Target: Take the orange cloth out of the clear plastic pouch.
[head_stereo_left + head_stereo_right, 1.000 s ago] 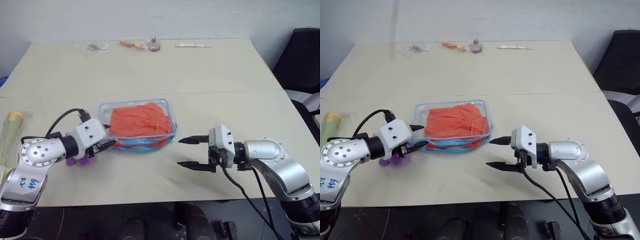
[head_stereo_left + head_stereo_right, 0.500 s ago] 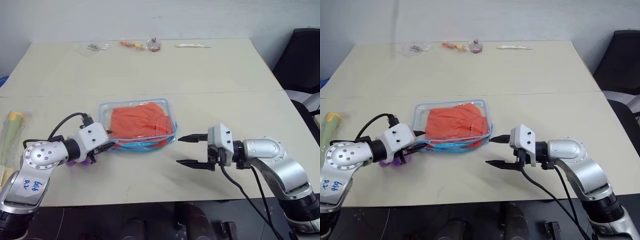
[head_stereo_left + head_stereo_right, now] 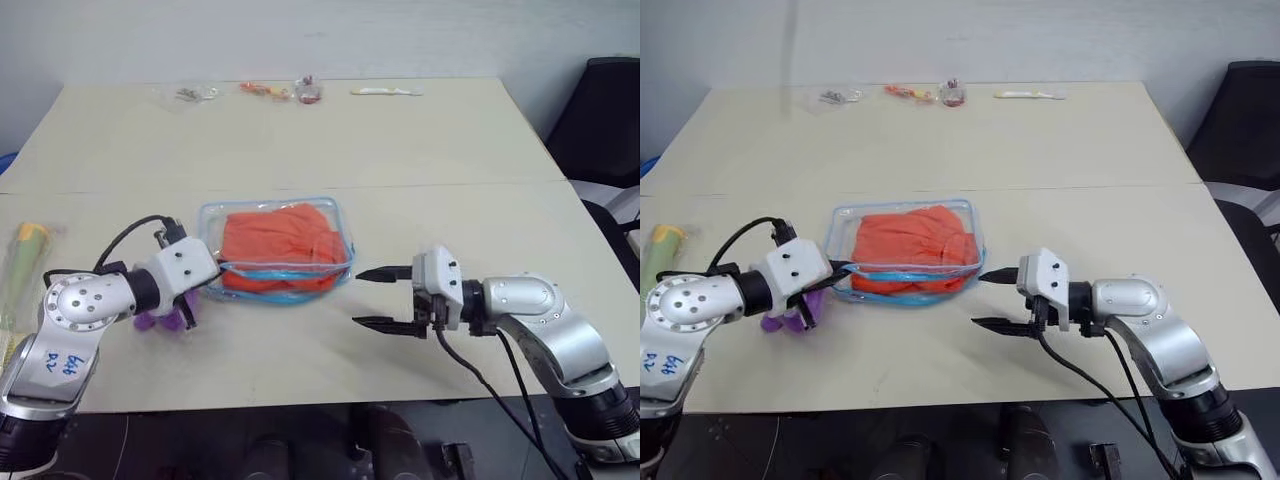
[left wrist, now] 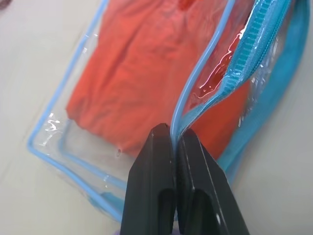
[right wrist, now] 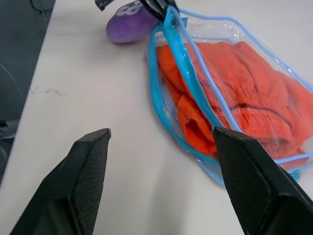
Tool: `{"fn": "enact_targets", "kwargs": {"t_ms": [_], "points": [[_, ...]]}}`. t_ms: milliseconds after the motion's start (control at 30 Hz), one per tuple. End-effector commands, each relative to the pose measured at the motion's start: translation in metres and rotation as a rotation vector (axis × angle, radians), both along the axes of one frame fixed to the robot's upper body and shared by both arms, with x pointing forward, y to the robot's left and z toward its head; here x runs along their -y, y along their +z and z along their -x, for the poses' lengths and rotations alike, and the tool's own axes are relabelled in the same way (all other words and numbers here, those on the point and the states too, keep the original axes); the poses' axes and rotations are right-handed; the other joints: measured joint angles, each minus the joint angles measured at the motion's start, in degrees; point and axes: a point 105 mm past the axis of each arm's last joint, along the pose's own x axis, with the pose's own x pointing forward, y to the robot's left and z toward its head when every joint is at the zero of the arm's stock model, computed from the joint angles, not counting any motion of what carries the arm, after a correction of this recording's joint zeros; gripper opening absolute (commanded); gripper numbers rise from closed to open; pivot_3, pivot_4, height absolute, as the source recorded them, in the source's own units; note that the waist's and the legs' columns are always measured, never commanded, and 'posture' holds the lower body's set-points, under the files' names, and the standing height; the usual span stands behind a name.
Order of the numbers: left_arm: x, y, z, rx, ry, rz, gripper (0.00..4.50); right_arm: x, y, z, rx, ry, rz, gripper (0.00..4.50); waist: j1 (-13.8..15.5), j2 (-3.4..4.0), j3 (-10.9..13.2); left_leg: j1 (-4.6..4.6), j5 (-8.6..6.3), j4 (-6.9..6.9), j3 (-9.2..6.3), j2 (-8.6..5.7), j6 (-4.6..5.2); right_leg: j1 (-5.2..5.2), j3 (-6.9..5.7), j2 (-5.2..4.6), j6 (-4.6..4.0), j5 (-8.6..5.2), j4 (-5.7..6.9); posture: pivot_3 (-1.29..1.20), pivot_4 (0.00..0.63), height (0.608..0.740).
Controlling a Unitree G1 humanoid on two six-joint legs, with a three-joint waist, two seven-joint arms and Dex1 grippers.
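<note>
The clear plastic pouch [image 3: 211, 232] with light blue zipper trim lies mid-table, and the wrinkled orange cloth [image 3: 280, 240] is inside it. My left gripper [image 4: 175, 133] is shut on the pouch's blue zipper edge at its near left corner, and that edge is raised so the mouth gapes. In the left eye view the left gripper [image 3: 212, 272] sits at the pouch's left side. My right gripper [image 3: 380, 298] stands open to the right of the pouch, apart from it, with nothing between its fingers [image 5: 90, 171]. The right wrist view looks into the open pouch [image 5: 234, 30] at the cloth [image 5: 244, 93].
A small purple plush toy [image 3: 160, 320] lies under my left wrist. Tiny clear bags [image 3: 187, 93] and small items [image 3: 262, 90] line the table's far edge. A green and yellow object [image 3: 22, 255] lies at the left edge. A black chair [image 3: 605, 110] stands to the right.
My left gripper has shut on the pouch's zipper edge and lifted it slightly, opening the pouch's mouth. The right gripper has stayed open in the same place.
</note>
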Motion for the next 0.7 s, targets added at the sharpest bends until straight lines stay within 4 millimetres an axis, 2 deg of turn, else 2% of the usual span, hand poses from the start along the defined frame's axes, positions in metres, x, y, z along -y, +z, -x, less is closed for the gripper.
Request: {"fn": "enact_targets", "kwargs": {"t_ms": [33, 133, 333, 533, 633, 700], "points": [[0.006, 0.036, -0.004, 0.115, 0.021, 0.061, 0.02, -0.015, 0.008, -0.008, 0.075, -0.021, -0.047, 3.42, -0.09, -0.01, 0.00, 0.01, 0.00, 0.01, 0.00, -0.01, 0.00, 0.00, 0.00, 0.00, 0.00, 0.00, 0.02, 0.00, 0.150, 0.740], [0.015, 0.044, -0.005, 0.128, 0.014, 0.087, 0.00, -0.031, 0.008, -0.015, 0.143, -0.019, -0.046, 2.50, -0.19, -0.01, -0.01, 0.08, 0.00, 0.01, 0.04, -0.02, 0.00, 0.00, 0.02, 0.00, 0.00, 0.00, 0.03, 0.00, 0.150, 0.740], [0.031, 0.034, 0.001, 0.088, -0.012, 0.107, 0.00, -0.054, 0.005, -0.025, 0.215, -0.020, -0.021, 0.36, -0.19, -0.02, -0.01, 0.29, 0.00, 0.02, 0.04, -0.01, 0.00, -0.01, 0.01, 0.01, 0.00, 0.00, 0.03, 0.00, 0.150, 0.740], [0.042, 0.027, 0.001, 0.070, -0.015, 0.131, 0.00, -0.067, -0.004, -0.030, 0.312, -0.017, 0.054, 0.36, -0.28, -0.08, -0.05, 0.28, 0.01, 0.04, -0.01, -0.03, 0.00, 0.00, 0.03, 0.01, 0.00, 0.00, 0.02, 0.00, 0.150, 0.740], [0.046, 0.026, 0.001, 0.065, -0.021, 0.137, 0.00, -0.072, -0.012, -0.038, 0.394, -0.036, 0.125, 0.97, -0.33, -0.08, -0.05, 0.30, 0.01, 0.04, 0.00, -0.01, 0.00, 0.00, 0.04, 0.01, 0.00, 0.00, 0.04, 0.00, 0.150, 0.740], [0.047, 0.025, 0.000, 0.062, -0.021, 0.141, 0.00, -0.074, -0.017, -0.044, 0.475, -0.049, 0.174, 1.65, -0.27, -0.08, -0.05, 0.30, 0.01, 0.04, 0.01, -0.01, 0.00, 0.00, 0.05, 0.00, 0.00, 0.00, 0.04, 0.00, 0.150, 0.740]]}}
